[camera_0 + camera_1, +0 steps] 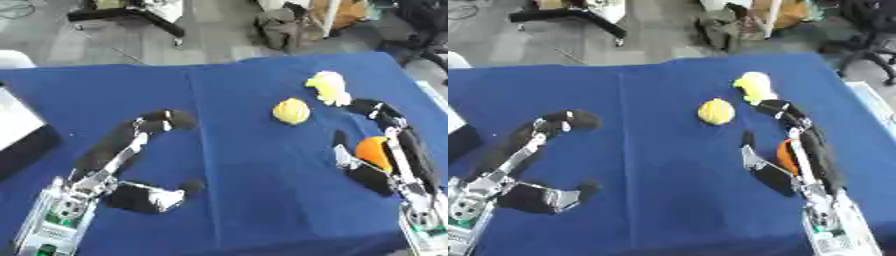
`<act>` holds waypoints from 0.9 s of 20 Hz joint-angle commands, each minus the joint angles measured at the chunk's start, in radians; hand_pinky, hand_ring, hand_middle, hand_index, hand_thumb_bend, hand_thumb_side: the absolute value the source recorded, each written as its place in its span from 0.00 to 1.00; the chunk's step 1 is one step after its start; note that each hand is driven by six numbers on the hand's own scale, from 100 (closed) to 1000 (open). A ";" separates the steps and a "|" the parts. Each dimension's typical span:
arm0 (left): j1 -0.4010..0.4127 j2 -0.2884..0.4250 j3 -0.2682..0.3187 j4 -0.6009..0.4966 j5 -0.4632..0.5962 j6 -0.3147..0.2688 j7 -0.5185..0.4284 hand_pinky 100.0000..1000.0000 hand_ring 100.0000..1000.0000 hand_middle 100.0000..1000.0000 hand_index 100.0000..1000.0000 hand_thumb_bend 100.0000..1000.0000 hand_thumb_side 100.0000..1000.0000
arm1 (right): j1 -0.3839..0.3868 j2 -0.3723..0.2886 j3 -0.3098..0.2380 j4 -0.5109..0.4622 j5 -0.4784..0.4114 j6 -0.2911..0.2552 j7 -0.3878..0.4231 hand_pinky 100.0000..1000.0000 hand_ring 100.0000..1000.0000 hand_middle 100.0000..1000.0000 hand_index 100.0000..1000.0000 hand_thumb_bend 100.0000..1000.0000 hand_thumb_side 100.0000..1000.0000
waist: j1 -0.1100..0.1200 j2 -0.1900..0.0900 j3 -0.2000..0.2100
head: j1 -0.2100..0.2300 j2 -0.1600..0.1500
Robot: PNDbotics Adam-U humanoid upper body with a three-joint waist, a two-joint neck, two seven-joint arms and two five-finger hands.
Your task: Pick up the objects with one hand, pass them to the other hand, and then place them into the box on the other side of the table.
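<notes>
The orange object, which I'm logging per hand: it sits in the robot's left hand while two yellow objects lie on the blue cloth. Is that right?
Not quite. The orange object lies on the cloth beyond the right hand, as the left eye view shows; the left hand holds nothing. The rest stands: two yellow objects, one rounded and one paler, lie on the blue cloth.

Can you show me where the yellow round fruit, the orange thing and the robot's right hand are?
yellow round fruit (291,111): left eye view, middle of its rounded top.
orange thing (374,151): left eye view, its bare left side, beyond the right hand.
right hand (391,150): left eye view, the palm.
</notes>
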State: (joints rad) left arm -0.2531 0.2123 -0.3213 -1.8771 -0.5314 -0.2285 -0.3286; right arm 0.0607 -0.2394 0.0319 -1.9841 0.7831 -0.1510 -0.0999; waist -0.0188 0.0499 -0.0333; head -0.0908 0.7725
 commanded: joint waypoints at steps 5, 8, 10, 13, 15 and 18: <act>0.000 0.011 0.008 -0.010 0.005 0.000 0.001 0.89 0.89 0.76 0.84 0.36 0.47 | 0.009 -0.151 -0.043 -0.014 0.000 0.093 0.074 0.78 0.85 0.84 0.86 0.00 0.54 | 0.000 -0.016 -0.001 | -0.017 -0.003; 0.002 0.011 0.009 -0.009 0.005 0.001 0.002 0.89 0.89 0.76 0.84 0.36 0.47 | 0.021 -0.201 -0.053 0.007 -0.016 0.131 0.112 0.78 0.85 0.84 0.87 0.00 0.59 | 0.000 -0.019 -0.001 | -0.021 -0.003; 0.003 0.010 0.008 -0.008 0.006 0.001 0.002 0.89 0.89 0.76 0.84 0.36 0.48 | 0.031 -0.236 -0.058 0.032 -0.030 0.147 0.129 0.78 0.85 0.84 0.89 0.00 0.63 | 0.000 -0.021 -0.002 | -0.022 -0.003; 0.004 0.010 0.009 -0.007 0.005 0.001 0.002 0.89 0.89 0.76 0.84 0.36 0.48 | 0.038 -0.277 -0.060 0.065 -0.046 0.162 0.150 0.78 0.85 0.84 0.90 0.00 0.66 | 0.000 -0.023 -0.001 | -0.021 -0.003; 0.004 0.009 0.009 -0.007 0.006 0.001 0.002 0.89 0.89 0.76 0.84 0.36 0.47 | 0.038 -0.298 -0.060 0.093 -0.060 0.169 0.162 0.78 0.85 0.84 0.90 0.00 0.69 | 0.001 -0.024 -0.001 | -0.021 -0.003; 0.004 0.008 0.009 -0.007 0.007 0.001 0.002 0.89 0.89 0.76 0.84 0.36 0.47 | 0.033 -0.318 -0.057 0.142 -0.089 0.176 0.175 0.78 0.85 0.84 0.90 0.00 0.73 | 0.001 -0.025 0.000 | -0.021 -0.003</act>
State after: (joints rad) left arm -0.2429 0.2121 -0.3210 -1.8766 -0.5301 -0.2282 -0.3284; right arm 0.1034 -0.5169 -0.0170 -1.8494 0.7079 0.0225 0.0682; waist -0.0169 0.0336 -0.0336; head -0.1097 0.7725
